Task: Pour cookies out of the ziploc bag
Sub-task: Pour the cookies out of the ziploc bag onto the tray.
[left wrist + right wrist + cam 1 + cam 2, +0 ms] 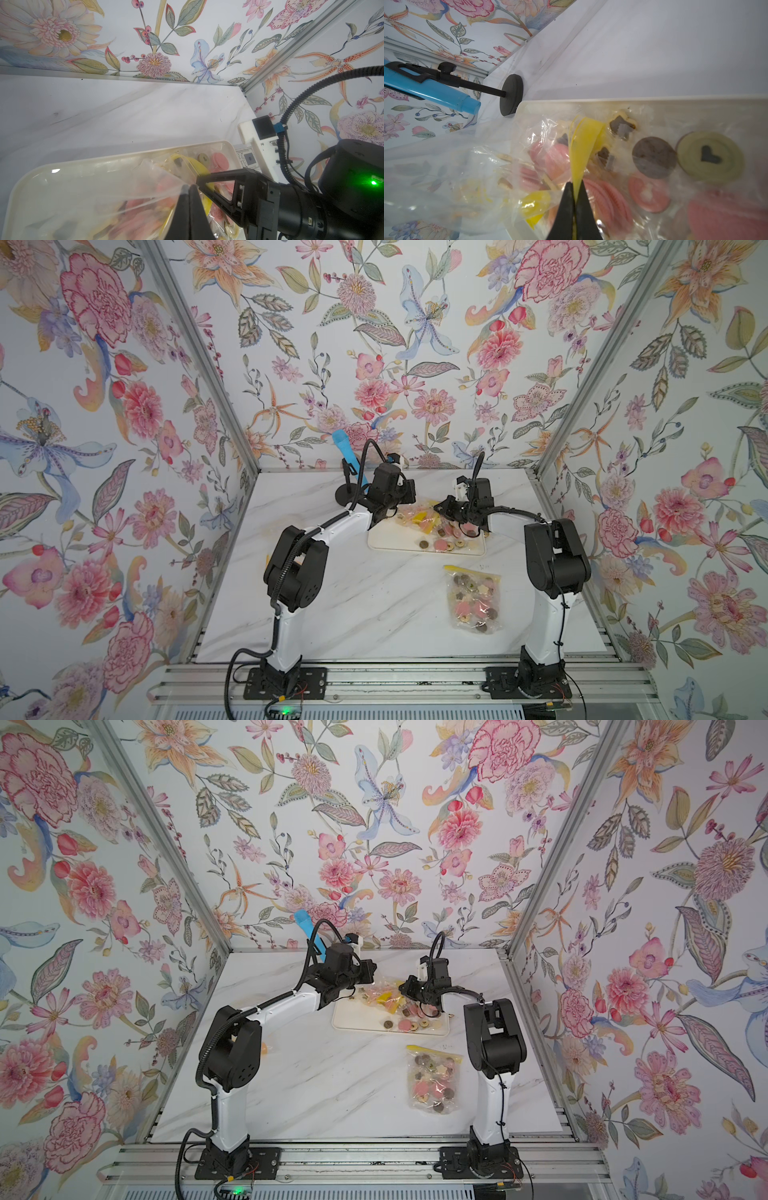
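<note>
One loose bag point(473, 599) (cookies point(462, 608) inside), top views only

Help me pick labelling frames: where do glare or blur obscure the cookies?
Left wrist view: ziploc bag near the lens soft, its cookies smeared. Right wrist view: glare streaks on the film, farther cookies crisp. Both top views: even light, cookies tiny.

Soft, even, bright light fills both top views, with only faint shadows on the table point(374, 614), and the wallpaper point(104, 302) stretches toward the corners. In the right wrist view the ziploc bag point(477, 166) carries white glare and the right pincer point(574, 185) is blurred
</note>
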